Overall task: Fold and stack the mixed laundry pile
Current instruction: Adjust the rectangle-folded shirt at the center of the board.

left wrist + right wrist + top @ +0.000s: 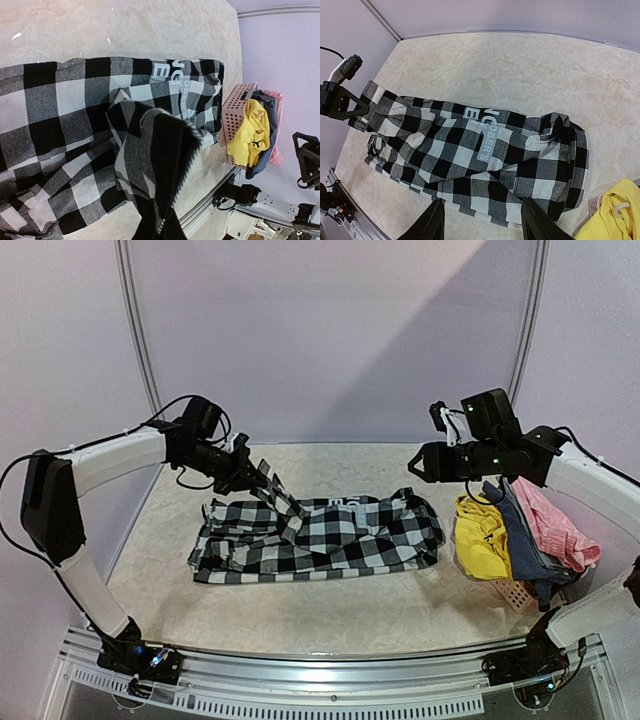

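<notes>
Your left gripper [258,480] is clamped shut on a fold of the checked shirt [330,535]. It has the cloth near the shirt's far left corner and holds that flap up off the table [330,625]. In your left wrist view the pinched cloth rises in a ridge toward the camera and hides the jaws.

The rest of the shirt lies spread in the middle of the table, its long side running left to right. White lettering [487,135] shows near its far edge.

Your right gripper [420,462] hangs in the air above the shirt's right end and touches nothing. Its fingers [431,222] stand partly apart, with only shirt and table showing between them.

Further right, the basket [515,592] sits by the table's right edge, near the shirt's right end. The other garments are heaped in it:
- The yellow garment [480,535] drapes over the side nearest the shirt.
- The blue-grey one [522,540] lies behind the yellow.
- The pink one [555,525] hangs over the far right side.

Your right arm reaches across above that heap.
</notes>
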Controlling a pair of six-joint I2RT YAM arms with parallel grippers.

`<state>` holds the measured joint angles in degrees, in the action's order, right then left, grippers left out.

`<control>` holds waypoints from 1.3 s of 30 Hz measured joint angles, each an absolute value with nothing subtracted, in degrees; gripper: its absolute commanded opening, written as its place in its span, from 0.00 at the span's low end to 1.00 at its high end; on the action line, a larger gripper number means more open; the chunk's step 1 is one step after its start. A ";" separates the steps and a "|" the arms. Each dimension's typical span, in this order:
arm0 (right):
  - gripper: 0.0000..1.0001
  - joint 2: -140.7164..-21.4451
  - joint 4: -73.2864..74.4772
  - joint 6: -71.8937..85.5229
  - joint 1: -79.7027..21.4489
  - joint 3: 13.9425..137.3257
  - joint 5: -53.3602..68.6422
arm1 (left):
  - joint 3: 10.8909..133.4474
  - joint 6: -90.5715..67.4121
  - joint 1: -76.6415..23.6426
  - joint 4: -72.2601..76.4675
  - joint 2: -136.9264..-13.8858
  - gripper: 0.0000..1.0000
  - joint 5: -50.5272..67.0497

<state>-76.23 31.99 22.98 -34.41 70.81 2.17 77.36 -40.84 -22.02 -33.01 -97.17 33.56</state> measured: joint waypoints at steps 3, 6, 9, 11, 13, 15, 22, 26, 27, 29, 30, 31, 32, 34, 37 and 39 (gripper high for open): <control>0.52 -76.25 32.03 23.07 -34.41 70.81 2.20 | 77.36 -39.88 -21.65 -33.87 -97.56 0.00 33.23; 0.52 -76.53 32.03 23.07 -34.41 70.81 2.22 | 77.36 -39.05 -21.39 -34.48 -97.82 0.00 32.71; 0.52 -77.69 32.05 23.07 -34.41 70.81 2.28 | 77.36 -38.09 -21.10 -34.94 -98.17 0.00 32.25; 0.52 -78.52 32.08 23.09 -34.41 70.81 2.37 | 77.41 -37.36 -20.86 -35.27 -98.28 0.00 31.92; 0.52 -78.96 32.12 23.09 -34.41 70.81 2.59 | 77.60 -36.21 -20.38 -35.97 -98.28 0.00 31.33; 0.52 -79.05 32.12 23.11 -34.41 70.81 2.72 | 78.15 -34.72 -19.77 -36.88 -98.28 0.00 30.52; 0.52 -79.05 32.14 23.11 -34.41 70.81 3.27 | 79.46 -29.12 -17.23 -39.81 -98.28 0.00 27.51; 0.52 -79.05 32.14 23.18 -34.41 70.81 3.53 | 79.26 -26.87 -16.73 -40.38 -98.28 0.00 25.96; 0.51 -79.05 32.14 23.22 -34.41 70.81 3.57 | 79.02 -26.35 -16.69 -40.40 -98.28 0.00 25.65; 0.51 -79.05 32.12 23.35 -34.41 70.81 3.66 | 78.72 -25.41 -16.58 -40.80 -98.61 0.00 25.06; 0.51 -79.07 32.12 23.42 -34.41 70.81 3.75 | 78.65 -24.97 -16.47 -40.95 -98.98 0.00 24.86; 0.51 -79.13 32.12 23.55 -34.41 70.81 3.79 | 78.56 -24.58 -16.40 -41.01 -99.42 0.00 24.71; 0.51 -79.26 32.12 23.66 -34.41 70.81 3.84 | 78.39 -24.18 -16.29 -41.04 -99.90 0.00 24.53; 0.51 -79.61 32.12 23.79 -34.41 70.81 4.05 | 77.95 -23.57 -16.14 -41.08 -100.86 0.00 24.12; 0.51 -80.34 32.12 23.97 -34.41 70.81 4.62 | 77.38 -22.72 -15.99 -41.34 -102.35 0.02 23.16; 0.51 -80.77 32.12 24.05 -34.41 70.81 4.89 | 77.14 -22.31 -15.97 -41.45 -102.87 0.04 22.46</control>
<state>-80.77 32.12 24.05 -34.41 70.81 4.89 77.14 -22.31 -15.97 -41.45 -102.87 22.46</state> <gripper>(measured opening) 0.511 0.021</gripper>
